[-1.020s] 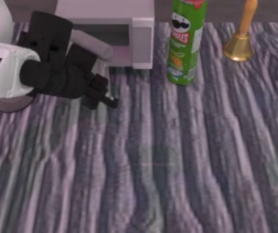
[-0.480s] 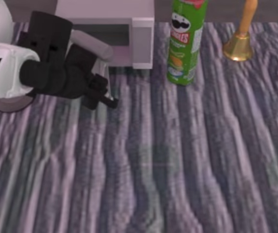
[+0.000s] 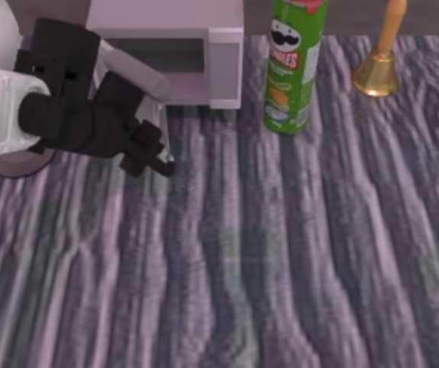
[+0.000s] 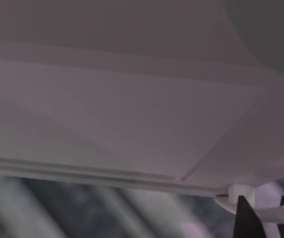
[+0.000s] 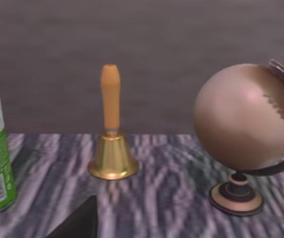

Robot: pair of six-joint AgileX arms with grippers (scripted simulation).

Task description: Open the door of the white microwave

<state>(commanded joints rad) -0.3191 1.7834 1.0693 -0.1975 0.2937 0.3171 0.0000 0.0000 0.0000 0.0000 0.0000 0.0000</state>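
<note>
The white microwave (image 3: 166, 15) stands at the back left of the table. Its door (image 3: 139, 73) is swung partly out toward the left, and the dark cavity (image 3: 173, 55) shows beside the plain control panel (image 3: 226, 69). My left gripper (image 3: 156, 153) is at the door's free edge. In the left wrist view the left gripper (image 4: 266, 220) is shut on the door's white handle (image 4: 241, 191), which lies between the two dark fingers, and the door's pale panel (image 4: 132, 114) fills most of that view. Of my right gripper only one dark fingertip (image 5: 82, 223) shows.
A green Pringles can (image 3: 295, 65) stands just right of the microwave. A brass bell with an orange handle (image 3: 378, 65) is at the back right. The right wrist view also shows a brown globe (image 5: 246, 119) on its stand to the right of the bell (image 5: 112, 153).
My left gripper has moved left and a little toward the front, holding the door's edge. The door has swung further open. Nothing else has moved.
</note>
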